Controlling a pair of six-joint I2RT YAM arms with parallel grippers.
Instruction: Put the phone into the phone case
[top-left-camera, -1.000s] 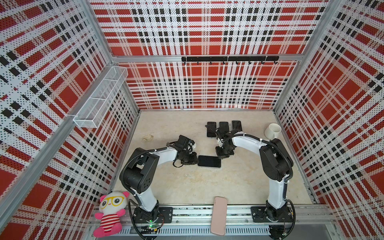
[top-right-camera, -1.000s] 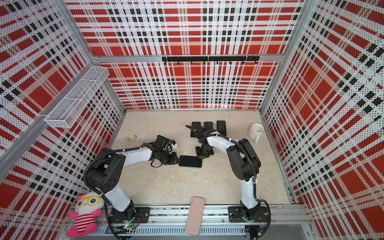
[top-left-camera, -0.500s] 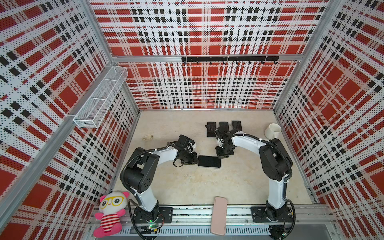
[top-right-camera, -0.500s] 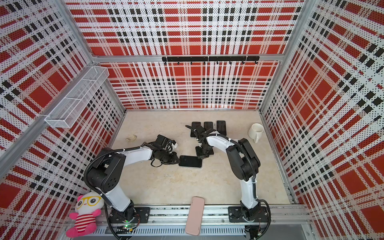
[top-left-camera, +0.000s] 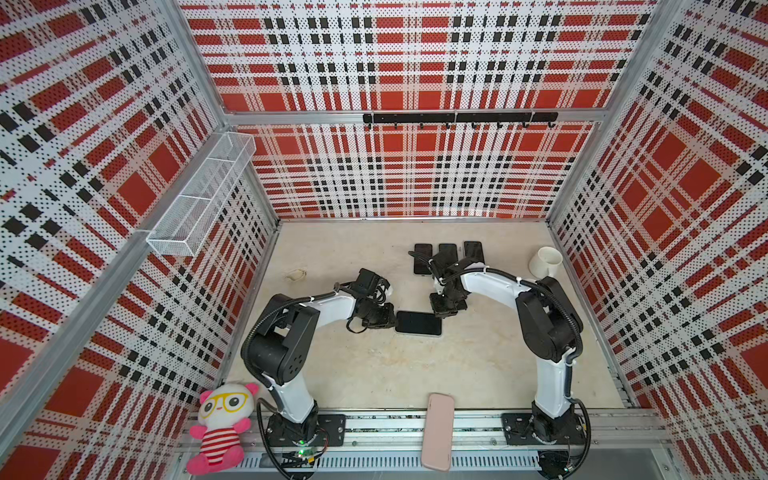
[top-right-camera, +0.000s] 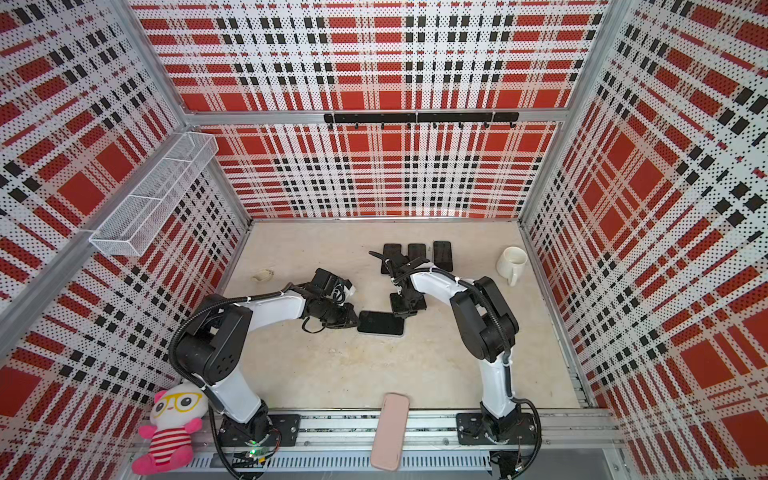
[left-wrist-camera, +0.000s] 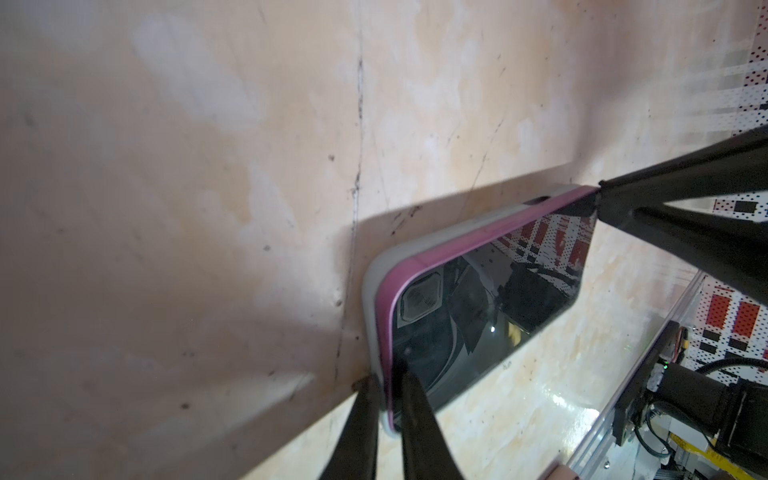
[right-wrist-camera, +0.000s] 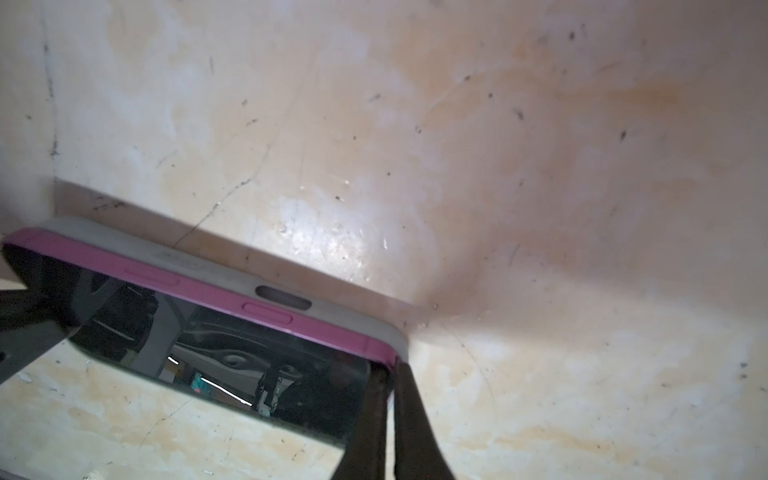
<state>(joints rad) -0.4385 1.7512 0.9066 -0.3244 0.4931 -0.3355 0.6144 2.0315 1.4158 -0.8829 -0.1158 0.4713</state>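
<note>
**A:** Where was the phone (top-left-camera: 417, 323) when you looked?

**B:** Mid-surface (top-left-camera: 374, 374), flat and screen up, lying crosswise between my two arms. It sat in the grey case (left-wrist-camera: 371, 299), and its pink frame showed above the case wall along the side and round the corner.

**A:** And your left hand (top-left-camera: 389, 320)?

**B:** Low at the phone's left end. In the left wrist view its fingers (left-wrist-camera: 415, 415) were almost together, clamped on the edge near a corner, one on the glass and one outside the case.

**A:** The right hand (top-left-camera: 443, 309)?

**B:** Down at the far right corner of the phone. Its fingers (right-wrist-camera: 370, 415) were nearly together too, and the tips met that corner. I couldn't tell whether they pinched it or only pressed on it.

**A:** Anything else around?

**B:** Three dark phones (top-left-camera: 448, 253) stood in a row behind the right arm. A white mug (top-left-camera: 545, 262) was near the right wall, well apart from the work. A pink slab (top-left-camera: 437, 432) lay across the front rail.
</note>
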